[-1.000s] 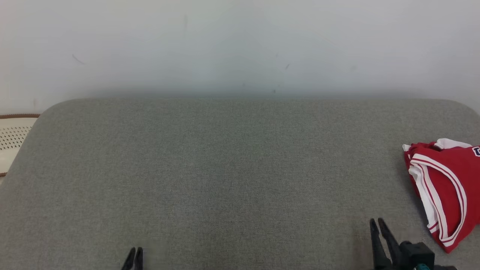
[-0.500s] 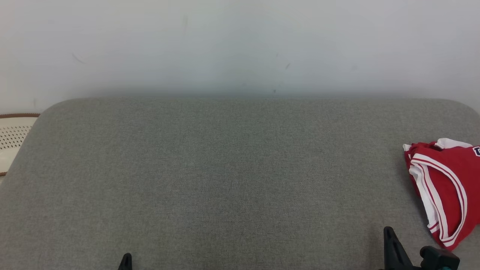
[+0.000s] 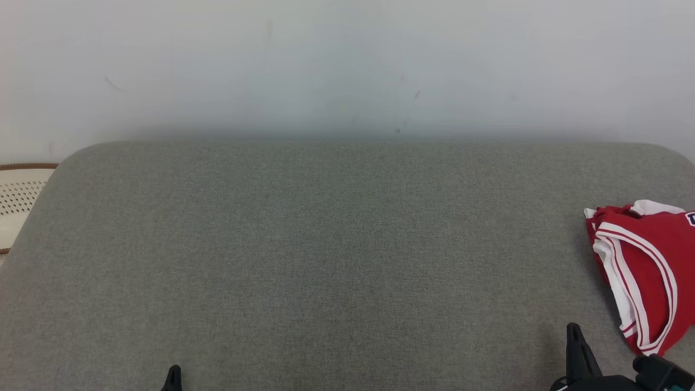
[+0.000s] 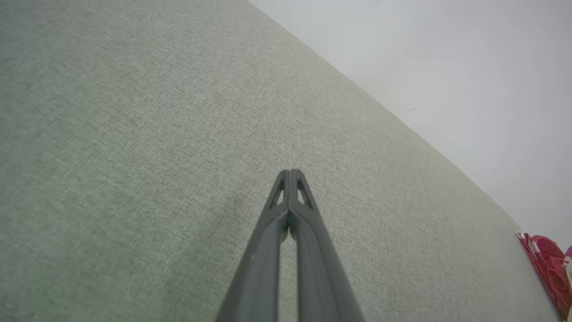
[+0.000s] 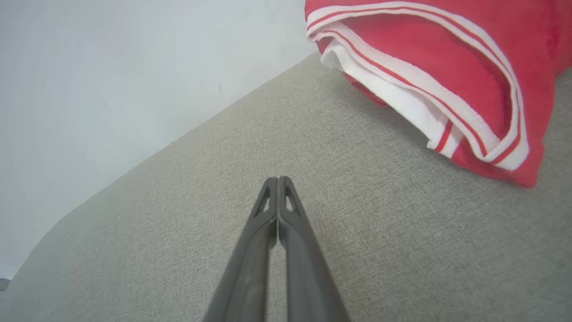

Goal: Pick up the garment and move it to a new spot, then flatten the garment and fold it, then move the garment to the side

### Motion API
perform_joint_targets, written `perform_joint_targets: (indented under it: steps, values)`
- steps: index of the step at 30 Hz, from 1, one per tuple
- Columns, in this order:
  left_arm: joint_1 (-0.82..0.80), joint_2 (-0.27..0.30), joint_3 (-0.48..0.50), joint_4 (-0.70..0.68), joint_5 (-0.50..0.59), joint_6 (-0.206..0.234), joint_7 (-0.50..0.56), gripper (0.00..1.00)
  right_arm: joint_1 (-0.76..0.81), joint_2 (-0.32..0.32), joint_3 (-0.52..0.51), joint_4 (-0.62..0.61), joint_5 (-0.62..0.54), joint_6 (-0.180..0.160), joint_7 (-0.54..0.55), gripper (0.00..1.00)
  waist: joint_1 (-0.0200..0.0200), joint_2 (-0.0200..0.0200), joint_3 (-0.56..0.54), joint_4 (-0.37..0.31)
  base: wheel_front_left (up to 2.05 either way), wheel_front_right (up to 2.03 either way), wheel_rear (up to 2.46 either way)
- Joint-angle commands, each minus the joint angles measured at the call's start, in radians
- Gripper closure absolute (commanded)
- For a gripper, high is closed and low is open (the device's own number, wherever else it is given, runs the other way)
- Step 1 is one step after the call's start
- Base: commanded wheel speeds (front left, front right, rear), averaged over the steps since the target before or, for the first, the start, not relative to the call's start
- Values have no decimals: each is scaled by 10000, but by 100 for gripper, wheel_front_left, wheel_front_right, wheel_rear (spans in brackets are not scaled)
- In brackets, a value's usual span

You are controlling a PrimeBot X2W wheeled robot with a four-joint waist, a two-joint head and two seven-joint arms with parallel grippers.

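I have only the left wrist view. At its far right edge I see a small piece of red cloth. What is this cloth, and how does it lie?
Observer: It is a red jersey with white striped trim, lying in a compact folded bundle at the right side of the grey padded surface.
Operator: Does the right gripper hold it?
Observer: No. The right gripper is shut on nothing, and bare grey fabric lies between its tips and the jersey.
Operator: Is anything beyond the left end of the surface?
Observer: Yes, a cream perforated object with a brown rim sits just past that edge.
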Motion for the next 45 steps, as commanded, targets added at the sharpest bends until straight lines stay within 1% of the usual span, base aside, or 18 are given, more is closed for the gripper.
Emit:
perform_joint_targets:
  steps: [1, 23, 45]
  values:
    - [-146, 44, 95, -190, -439, -60, 87, 100, -179, 6, -59, -176, 503, -1, 88, 100, 0, 0, 2, 2, 0, 0, 0]
    - [-219, 59, 413, -400, -3532, -357, 839, 100, -329, 17, -339, -333, 3987, -3, 860, 100, -1, 0, 30, 19, 0, 0, 0]
    - [-275, 69, 665, -552, -5912, -577, 1418, 100, -423, 27, -558, -463, 6671, -5, 1463, 100, -1, 0, 57, 35, 0, 0, 0]
